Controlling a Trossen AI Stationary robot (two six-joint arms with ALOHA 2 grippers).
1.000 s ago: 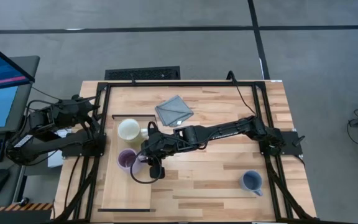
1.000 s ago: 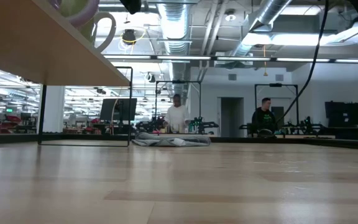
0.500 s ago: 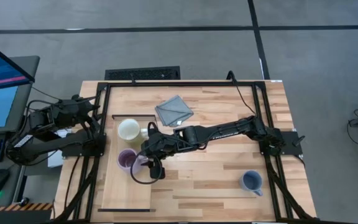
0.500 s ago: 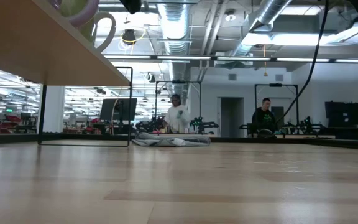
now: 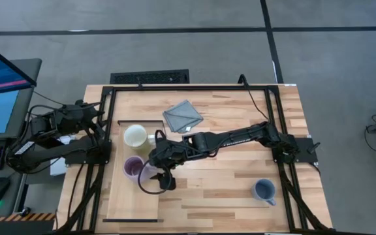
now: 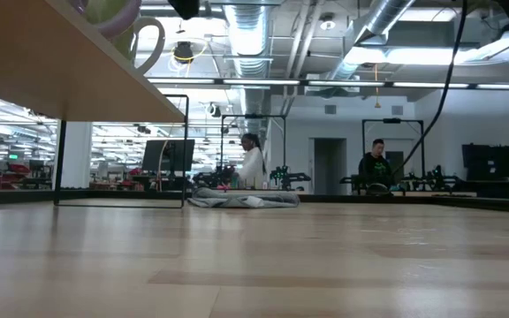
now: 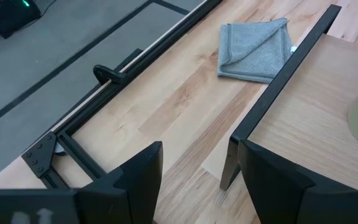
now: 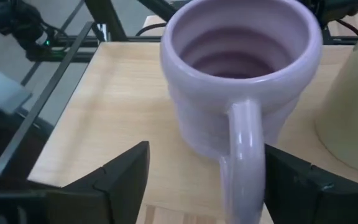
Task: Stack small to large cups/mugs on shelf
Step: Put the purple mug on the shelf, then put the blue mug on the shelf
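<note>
- right wrist view: your right gripper (image 8: 201, 180) is wide open, holding nothing.
- purple mug (image 8: 238, 81) sits just ahead, handle pointing between the fingers.

grey cloth (image 5: 182, 115) folded on tabletop | two people (image 6: 253, 164) in room beyond

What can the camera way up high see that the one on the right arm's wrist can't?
Only the high view shows the grey-blue mug alone on the tabletop, the grey cloth, and the left gripper parked by the table's left edge. Only the right wrist view shows the purple mug up close, its handle between the open right gripper. Both show the purple mug, the cream-white mug and the shelf.
</note>
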